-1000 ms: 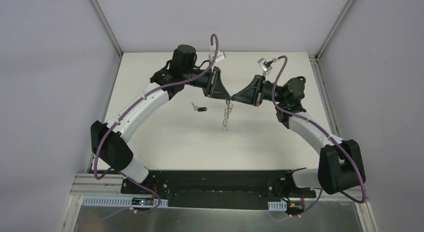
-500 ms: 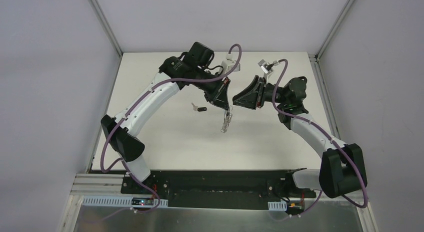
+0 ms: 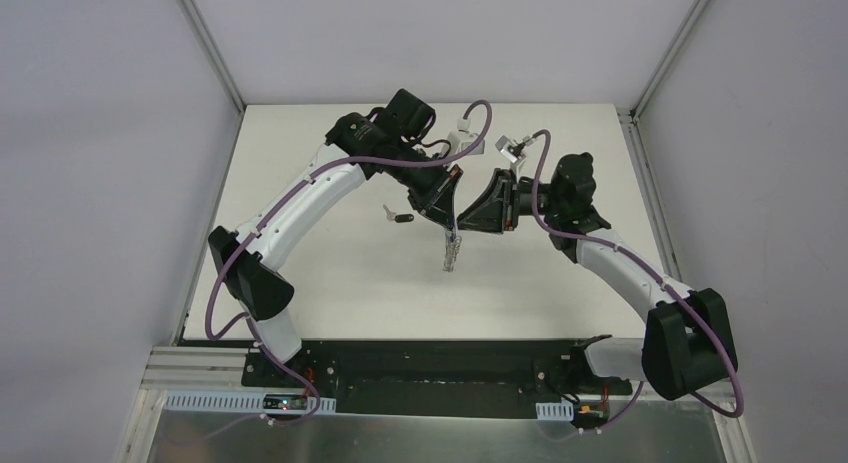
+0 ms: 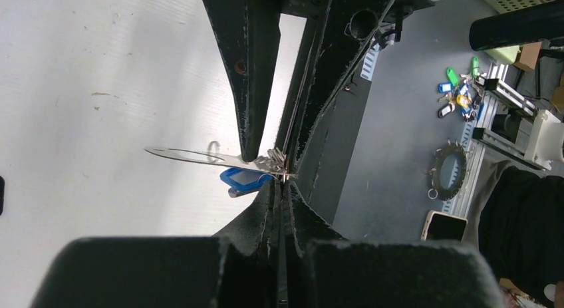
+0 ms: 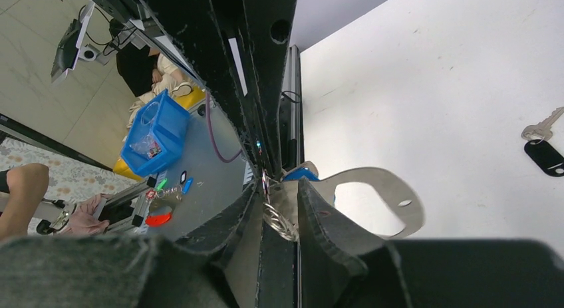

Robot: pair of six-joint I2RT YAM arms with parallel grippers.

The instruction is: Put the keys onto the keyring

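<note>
**A:** What lies furthest left?

**B:** The black-headed key [image 3: 402,218]. It lies flat on the worktop [image 3: 330,283], left of both end effectors and apart from them.

**A:** And the left end effector?

**B:** The left end effector [image 3: 450,219] is closed tight, pinching the keyring [image 3: 452,251] at one end. The pale loop hangs from that pinch over the middle of the worktop. I cannot tell whether its far end touches the surface.

**A:** Where is the other key?

**B:** The blue-tagged key [image 4: 243,179] sits just beside the left fingertips, under the edge of the loop. I cannot tell whether it is hooked on.

**A:** And on the right?

**B:** The right end effector [image 3: 464,224] meets the left one almost tip to tip at the same end of the keyring. Its fingers stand a little apart, with the bunch of small metal clips [image 5: 275,218] between them. I cannot tell whether they actually press on the metal.
</note>
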